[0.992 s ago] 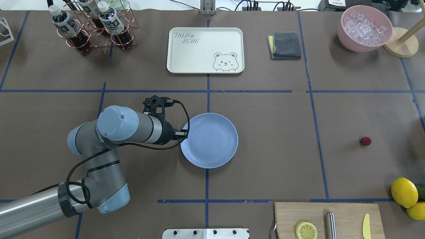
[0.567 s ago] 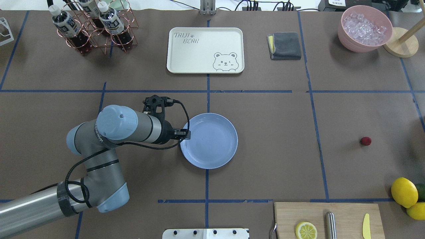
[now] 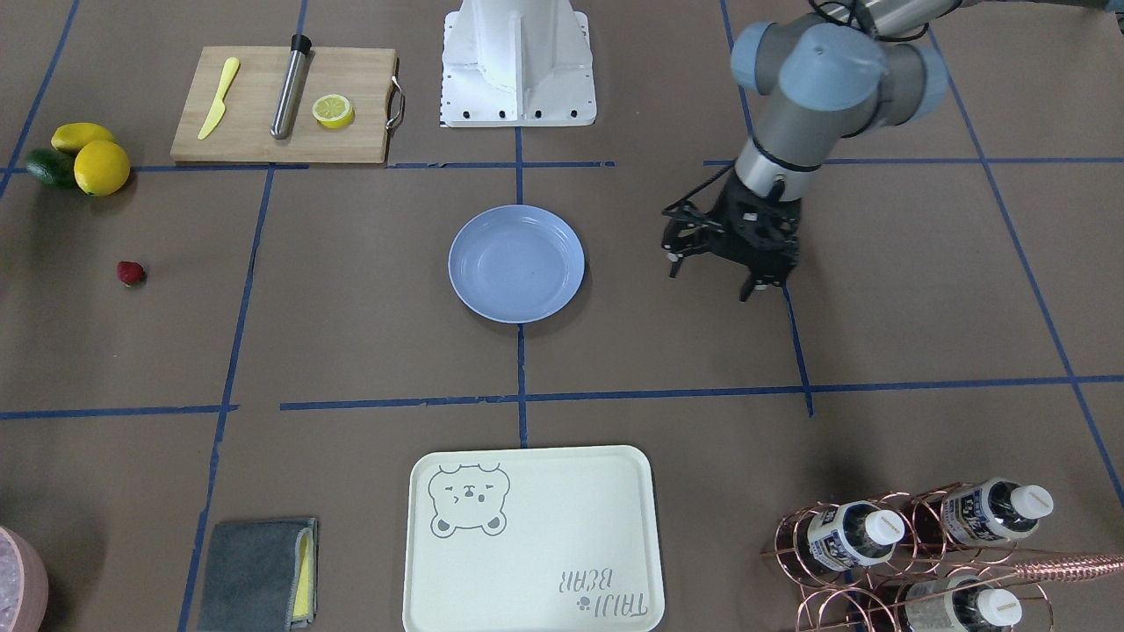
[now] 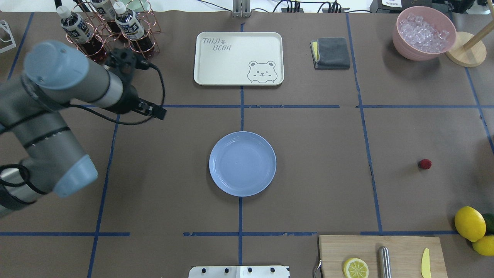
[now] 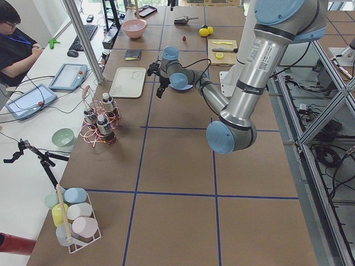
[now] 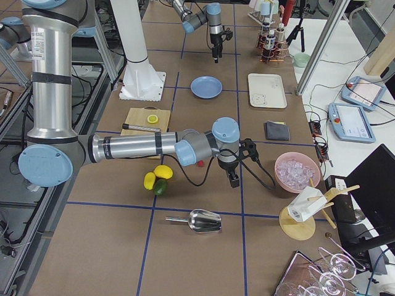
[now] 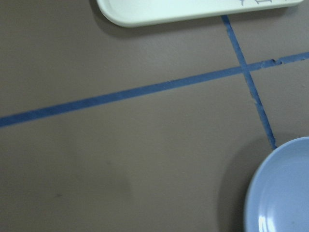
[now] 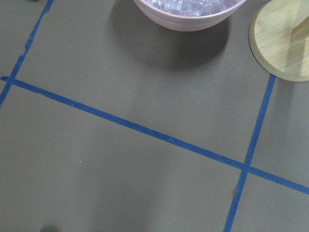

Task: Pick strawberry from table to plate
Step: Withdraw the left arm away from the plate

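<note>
L claw [image 3: 709, 283] open, empty, tips down over table [image 3: 878, 333] near plate [image 3: 516, 263]; R claw [image 6: 233, 180] open

Bright, even light from above falls on the table [image 4: 308, 154] and casts only soft, short shadows: a thin dark rim hugs the plate [image 4: 242, 163] in the overhead and front-facing views, and a broader, hazy patch lies under the pink bowl [image 8: 183, 21] in the right wrist view. The left wrist view is the softest, its blue tape lines slightly smeared, with a small white glare on the plate's glossy edge and a dim patch beside it. Both side views seem bowed toward their edges, where the metal post [image 5: 84, 44] leans, and far things there are small and lack detail.
</note>
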Controlling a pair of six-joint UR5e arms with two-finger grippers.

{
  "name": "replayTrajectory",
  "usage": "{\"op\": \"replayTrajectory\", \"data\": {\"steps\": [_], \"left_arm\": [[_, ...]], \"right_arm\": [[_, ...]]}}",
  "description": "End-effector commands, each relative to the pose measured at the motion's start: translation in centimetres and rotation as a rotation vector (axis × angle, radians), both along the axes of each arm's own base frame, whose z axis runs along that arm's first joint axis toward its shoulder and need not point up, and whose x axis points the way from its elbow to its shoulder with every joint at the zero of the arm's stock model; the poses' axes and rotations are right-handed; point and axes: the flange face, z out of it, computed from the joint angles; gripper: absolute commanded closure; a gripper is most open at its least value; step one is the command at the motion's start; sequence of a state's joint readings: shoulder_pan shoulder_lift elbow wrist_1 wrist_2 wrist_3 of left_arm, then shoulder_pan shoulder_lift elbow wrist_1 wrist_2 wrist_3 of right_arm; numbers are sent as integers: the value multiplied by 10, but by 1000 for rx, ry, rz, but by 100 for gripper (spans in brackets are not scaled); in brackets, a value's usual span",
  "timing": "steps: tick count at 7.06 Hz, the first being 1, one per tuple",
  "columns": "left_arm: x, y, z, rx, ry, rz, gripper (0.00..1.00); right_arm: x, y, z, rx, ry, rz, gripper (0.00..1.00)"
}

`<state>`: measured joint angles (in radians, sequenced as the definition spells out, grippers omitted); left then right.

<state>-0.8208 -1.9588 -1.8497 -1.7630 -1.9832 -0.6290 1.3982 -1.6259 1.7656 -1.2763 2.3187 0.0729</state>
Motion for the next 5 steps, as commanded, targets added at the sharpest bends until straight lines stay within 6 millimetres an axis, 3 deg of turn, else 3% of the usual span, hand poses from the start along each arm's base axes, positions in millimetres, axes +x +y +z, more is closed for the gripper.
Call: {"op": "replayTrajectory", "data": {"steps": [1,2,3,4,5], "left_arm": [[-206,-73,78,60,-140,71,0],[-281,-84,140,92,-209,112,0],[-344,-90,198,79,-262,136,0],[-370,-82,258,-112,-284,140,0],[-419,-69,281,-192,-268,81,0]], "right_arm": [[-3,3,-29,2,-32,38,0],[-12,7,-35,-4,-39,30,0],[-21,13,-36,-18,-49,14,0],[-37,18,-41,-44,-55,10,0],[-48,21,-50,-50,-64,7,0]]}}
